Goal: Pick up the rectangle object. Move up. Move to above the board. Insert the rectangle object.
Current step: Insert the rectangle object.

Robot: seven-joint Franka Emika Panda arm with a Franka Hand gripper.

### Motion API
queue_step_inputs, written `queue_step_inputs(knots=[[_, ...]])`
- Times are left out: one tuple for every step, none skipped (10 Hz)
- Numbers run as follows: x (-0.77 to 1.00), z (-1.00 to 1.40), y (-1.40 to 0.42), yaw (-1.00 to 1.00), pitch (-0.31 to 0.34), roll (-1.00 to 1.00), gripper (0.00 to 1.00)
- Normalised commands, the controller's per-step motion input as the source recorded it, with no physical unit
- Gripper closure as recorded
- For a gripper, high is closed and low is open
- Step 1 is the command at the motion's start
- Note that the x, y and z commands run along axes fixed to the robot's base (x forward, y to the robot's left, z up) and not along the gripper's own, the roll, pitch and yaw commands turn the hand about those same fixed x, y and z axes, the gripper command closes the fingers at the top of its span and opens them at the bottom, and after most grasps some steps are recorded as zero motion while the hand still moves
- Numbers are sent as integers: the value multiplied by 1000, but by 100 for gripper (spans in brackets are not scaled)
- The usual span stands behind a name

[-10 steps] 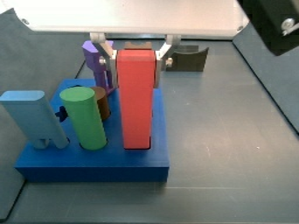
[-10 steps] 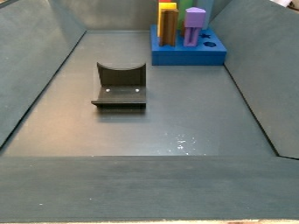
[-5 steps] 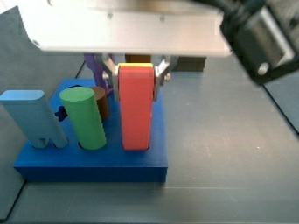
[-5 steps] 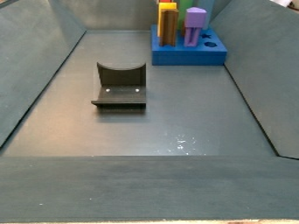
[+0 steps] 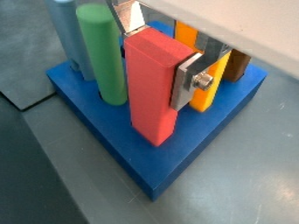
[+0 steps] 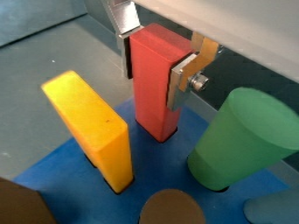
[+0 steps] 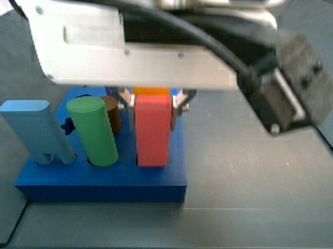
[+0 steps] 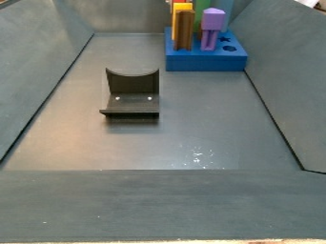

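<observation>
The rectangle object [image 5: 155, 92] is a tall slim red block standing upright in the blue board [image 5: 176, 171]. It shows in both wrist views [image 6: 156, 83] and in a side view [image 7: 154, 134]. My gripper [image 5: 156, 47] is low over the board, with one silver finger [image 5: 187, 77] on each side of the block's upper part. Both pads lie against its faces [image 6: 179, 83]. In a side view the block's top and the silver fingers show below the arm's body. The board [image 8: 204, 60] stands at the far end of the bin.
On the board stand a green cylinder [image 7: 92, 131], a light blue block [image 7: 33, 131], a yellow-orange block [image 6: 87, 127], a brown cylinder [image 6: 176, 210] and a purple peg [image 8: 213, 24]. The fixture [image 8: 132, 93] stands mid-floor. Grey walls enclose the bin.
The arm has come down over the red block, and the fingers have stayed at its sides. The block has moved down.
</observation>
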Motion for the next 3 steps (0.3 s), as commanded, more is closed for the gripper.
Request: queue_step_inputs(knots=[[0,-100,-114,-11,0,43,100],[-3,0,0,0,-10,0,100],[0,0,0,0,0,0,100]])
